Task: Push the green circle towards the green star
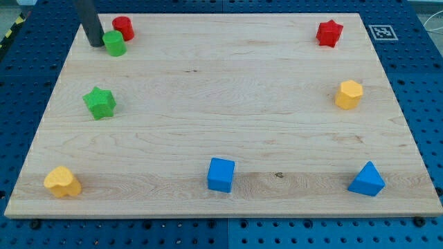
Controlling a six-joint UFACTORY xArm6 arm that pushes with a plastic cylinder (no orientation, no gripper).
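Note:
The green circle (114,43) stands near the view's top left corner of the wooden board. The green star (100,103) lies below it, toward the view's left edge. My tip (95,44) rests on the board just left of the green circle, touching or almost touching its side. A red circle (123,28) stands right behind the green circle, up and to its right, close against it.
A red star (329,33) is at the top right, a yellow hexagon (349,94) at the right. A yellow block (62,181) is at the bottom left, a blue cube (221,174) at the bottom middle, a blue triangle (367,180) at the bottom right. The board's edge (48,111) runs just left of the green star.

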